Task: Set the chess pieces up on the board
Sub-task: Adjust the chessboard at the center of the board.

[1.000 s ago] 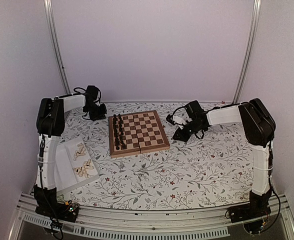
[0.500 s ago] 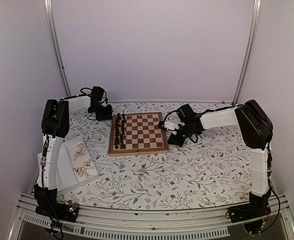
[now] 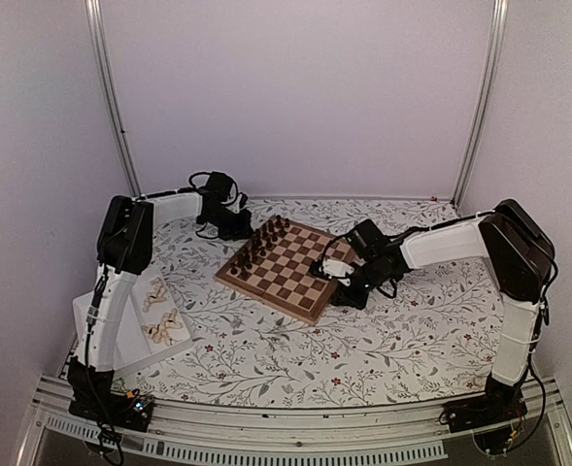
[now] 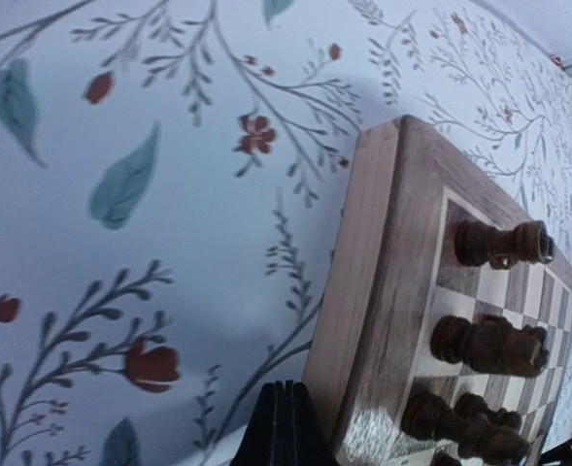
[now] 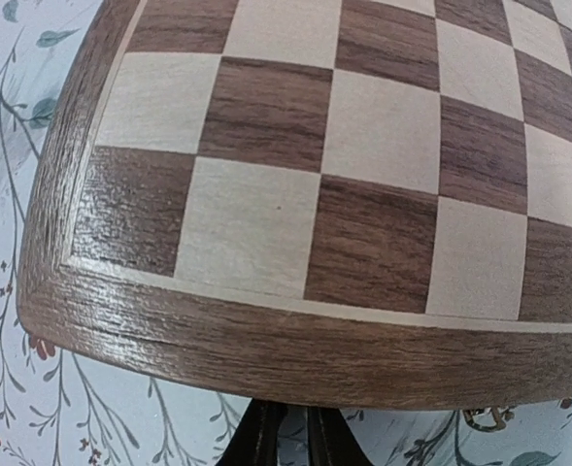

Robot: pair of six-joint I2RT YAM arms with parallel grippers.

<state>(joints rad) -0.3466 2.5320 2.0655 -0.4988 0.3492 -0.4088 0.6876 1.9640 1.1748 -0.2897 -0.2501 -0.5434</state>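
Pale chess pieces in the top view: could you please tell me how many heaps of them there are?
2. The far heap and the near heap both lie in the white tray, left of the board; single pieces are too small to count.

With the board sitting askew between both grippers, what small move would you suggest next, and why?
Probably keep nudging the board square with both grippers. It lies askew, the left gripper shut at its far corner and the right gripper nearly shut at its near edge. The cream pieces wait in the tray.
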